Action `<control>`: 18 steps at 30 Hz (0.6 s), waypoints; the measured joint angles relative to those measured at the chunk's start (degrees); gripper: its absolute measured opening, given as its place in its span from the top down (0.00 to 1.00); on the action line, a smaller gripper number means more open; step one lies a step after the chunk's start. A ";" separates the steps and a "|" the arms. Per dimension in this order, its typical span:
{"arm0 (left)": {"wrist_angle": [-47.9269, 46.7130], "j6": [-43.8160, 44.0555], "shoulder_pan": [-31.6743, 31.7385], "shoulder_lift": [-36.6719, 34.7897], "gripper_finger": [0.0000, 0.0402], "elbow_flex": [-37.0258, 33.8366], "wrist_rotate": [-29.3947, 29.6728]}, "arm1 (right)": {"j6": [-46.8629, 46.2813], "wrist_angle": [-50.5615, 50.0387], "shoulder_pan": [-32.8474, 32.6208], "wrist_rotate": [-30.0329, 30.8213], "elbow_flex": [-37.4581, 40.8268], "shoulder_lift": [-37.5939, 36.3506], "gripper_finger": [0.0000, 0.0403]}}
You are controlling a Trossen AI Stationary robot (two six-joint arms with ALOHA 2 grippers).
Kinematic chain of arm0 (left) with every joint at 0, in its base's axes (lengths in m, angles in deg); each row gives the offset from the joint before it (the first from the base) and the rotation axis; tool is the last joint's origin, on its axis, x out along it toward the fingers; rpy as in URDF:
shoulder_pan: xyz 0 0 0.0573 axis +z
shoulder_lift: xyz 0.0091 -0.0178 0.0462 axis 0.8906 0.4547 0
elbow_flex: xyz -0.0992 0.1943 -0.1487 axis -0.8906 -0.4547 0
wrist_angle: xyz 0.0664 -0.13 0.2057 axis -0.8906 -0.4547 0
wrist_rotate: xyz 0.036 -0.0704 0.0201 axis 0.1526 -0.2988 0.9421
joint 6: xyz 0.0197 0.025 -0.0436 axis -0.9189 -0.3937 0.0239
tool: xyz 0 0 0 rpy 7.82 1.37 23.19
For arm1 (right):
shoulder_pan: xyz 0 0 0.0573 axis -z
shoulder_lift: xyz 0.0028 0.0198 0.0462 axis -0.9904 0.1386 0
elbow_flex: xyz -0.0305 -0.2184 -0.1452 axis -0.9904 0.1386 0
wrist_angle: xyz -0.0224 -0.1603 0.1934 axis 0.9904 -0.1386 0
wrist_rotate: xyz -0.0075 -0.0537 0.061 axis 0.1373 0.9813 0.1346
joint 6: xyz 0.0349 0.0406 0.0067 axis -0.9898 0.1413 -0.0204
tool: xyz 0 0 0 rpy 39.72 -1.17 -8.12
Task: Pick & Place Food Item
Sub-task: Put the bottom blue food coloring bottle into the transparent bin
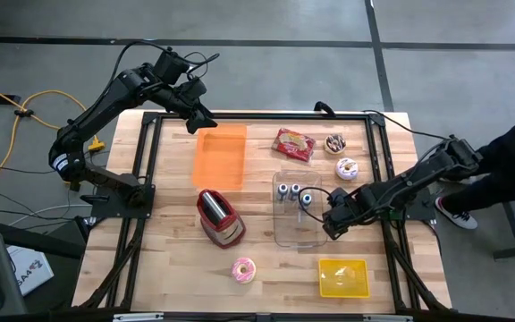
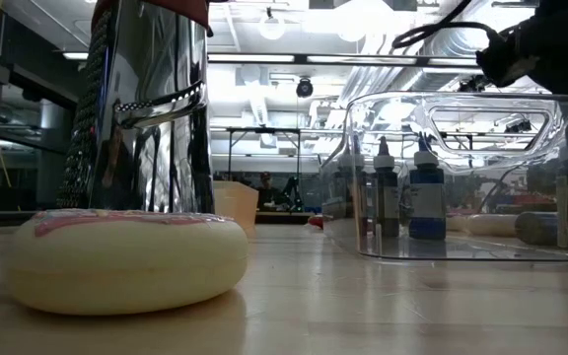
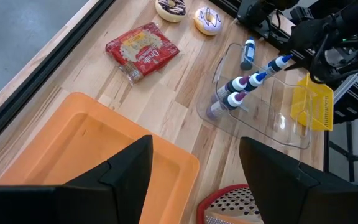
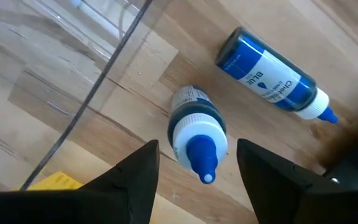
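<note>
The right hand (image 4: 194, 171) hangs with its fingers apart over an upright blue-capped bottle (image 4: 194, 134) beside the clear bin (image 1: 298, 215), gripping nothing, while a second blue bottle (image 4: 272, 74) lies on its side just beside it. The left hand (image 3: 194, 168), fingers likewise spread and empty, hovers above the orange tray (image 1: 220, 156) at the desk's (image 1: 266, 268) far side. The pink-frosted donut (image 1: 243, 269) lies near the front edge by the red-topped grater (image 1: 220, 216), whose top the low view cuts off.
</note>
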 joint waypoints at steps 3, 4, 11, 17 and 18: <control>0.01 0.00 0.00 0.00 0.42 0.00 0.00 | 0.00 0.54 0.00 -0.09 0.27 0.00 0.50; 0.01 0.00 0.00 0.00 0.42 0.00 0.00 | 0.00 0.55 -0.01 -0.04 0.27 0.00 0.50; -0.01 0.00 0.00 0.00 0.42 0.00 0.00 | 0.07 0.49 0.00 0.65 0.27 0.00 0.50; -0.01 0.00 0.00 0.00 0.42 0.00 0.00 | -0.17 0.47 0.00 1.59 0.27 0.00 0.50; 0.01 0.00 0.00 0.00 0.42 0.00 0.00 | -0.17 0.47 0.00 1.60 0.27 0.00 0.50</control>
